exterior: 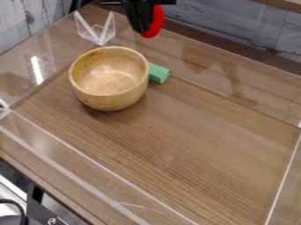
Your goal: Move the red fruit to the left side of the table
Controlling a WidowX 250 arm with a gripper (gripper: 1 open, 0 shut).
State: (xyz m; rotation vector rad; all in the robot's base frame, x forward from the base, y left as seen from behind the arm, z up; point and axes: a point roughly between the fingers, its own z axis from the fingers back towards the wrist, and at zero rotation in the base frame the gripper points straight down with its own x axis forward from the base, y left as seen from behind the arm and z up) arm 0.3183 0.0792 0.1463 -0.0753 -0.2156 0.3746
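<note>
The red fruit (152,25) hangs in the air at the top of the camera view, above the back of the table (177,145). My gripper (146,17) is shut on it, and the dark fingers cover its left part. The fruit is above and behind the wooden bowl, slightly to the bowl's right. Most of the arm is cut off by the top edge of the frame.
A wooden bowl (109,77) stands at the left middle of the table, with a flat green block (159,74) touching its right side. A clear folded acrylic piece (94,28) sits at the back left. Low clear walls (70,171) border the tabletop.
</note>
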